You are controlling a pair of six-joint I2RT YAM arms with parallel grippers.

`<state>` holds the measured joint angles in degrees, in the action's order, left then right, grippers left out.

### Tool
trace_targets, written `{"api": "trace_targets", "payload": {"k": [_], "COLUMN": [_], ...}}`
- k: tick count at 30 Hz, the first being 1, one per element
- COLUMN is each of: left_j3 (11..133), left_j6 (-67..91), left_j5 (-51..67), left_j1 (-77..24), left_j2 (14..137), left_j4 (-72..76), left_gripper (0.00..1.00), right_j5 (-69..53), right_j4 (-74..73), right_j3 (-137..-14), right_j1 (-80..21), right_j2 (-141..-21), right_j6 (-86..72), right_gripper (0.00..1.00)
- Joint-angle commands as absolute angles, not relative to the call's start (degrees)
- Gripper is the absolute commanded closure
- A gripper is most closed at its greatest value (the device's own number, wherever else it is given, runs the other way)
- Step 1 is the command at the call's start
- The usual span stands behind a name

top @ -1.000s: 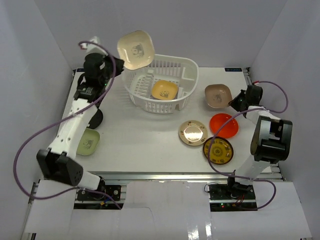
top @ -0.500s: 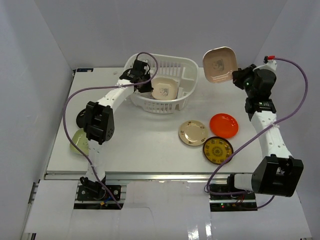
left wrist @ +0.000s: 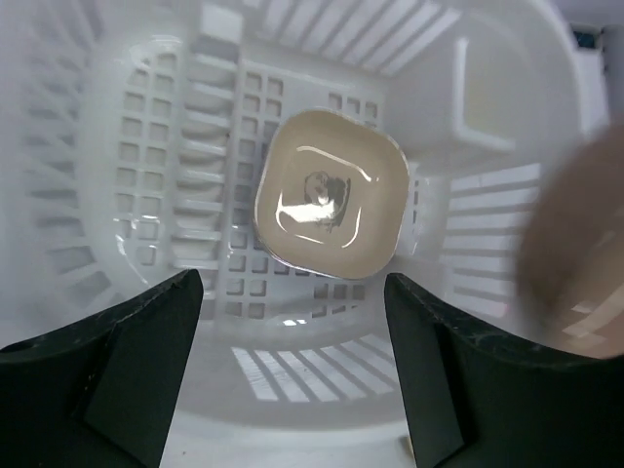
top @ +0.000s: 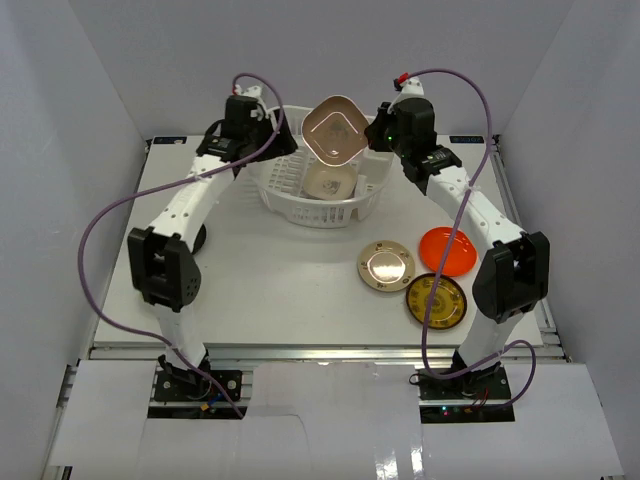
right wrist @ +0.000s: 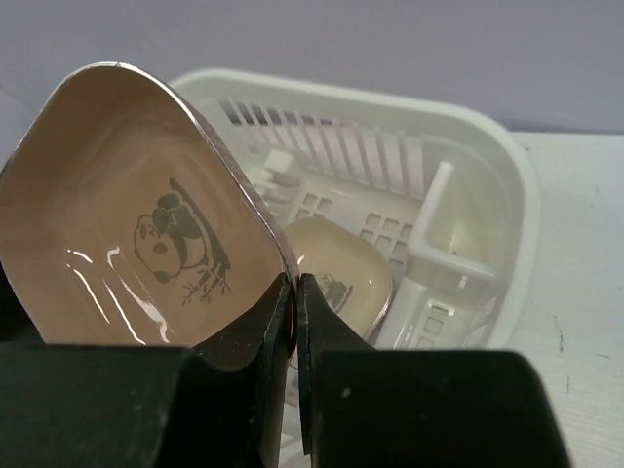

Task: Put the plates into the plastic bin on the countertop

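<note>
The white plastic bin (top: 375, 190) stands at the back of the countertop (top: 280, 280). A cream square plate (top: 328, 180) lies inside it; in the left wrist view this cream plate (left wrist: 331, 205) sits on top of a yellow plate. My left gripper (top: 262, 140) hangs over the bin's left side, and in its own view the left gripper (left wrist: 292, 331) is open with nothing in it. My right gripper (top: 372, 135) is shut on the rim of a tan panda plate (top: 335, 130), held tilted above the bin. The right wrist view shows the right gripper (right wrist: 295, 292) pinching that tan plate (right wrist: 136, 224).
Three round plates lie on the right half of the countertop: a gold one (top: 386, 265), a red one (top: 447, 250) and a dark patterned one (top: 435, 300). White walls close in the back and both sides. A metal rail (top: 320, 350) runs along the front edge.
My left gripper lowered the cream plate into the bin, let go and opened. My right arm lifted the tan plate and carried it left to above the bin.
</note>
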<state>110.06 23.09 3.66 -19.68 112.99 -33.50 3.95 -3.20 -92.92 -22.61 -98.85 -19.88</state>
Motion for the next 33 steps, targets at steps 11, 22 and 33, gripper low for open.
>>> {"api": "trace_targets", "payload": {"k": [11, 22, 33], "left_j3": [55.1, 49.5, 52.0], "left_j6": [35.3, 38.1, 37.0], "left_j5": [-3.2, -11.7, -10.1], "left_j1": [7.6, 15.2, 19.9], "left_j2": [69.0, 69.2, 73.3], "left_j4": [-17.5, -18.3, -18.6], "left_gripper": [0.19, 0.19, 0.22], "right_j5": [9.1, 4.1, -3.3], "right_j4": [-14.3, -17.7, 5.8], "right_j3": [-108.0, -115.2, -81.6], "right_j1": [-27.4, -27.5, -50.6], "right_j2": [-117.0, -116.8, -100.6], "right_j6": [-11.5, -11.7, -24.2], "right_gripper": [0.89, 0.25, 0.38]}}
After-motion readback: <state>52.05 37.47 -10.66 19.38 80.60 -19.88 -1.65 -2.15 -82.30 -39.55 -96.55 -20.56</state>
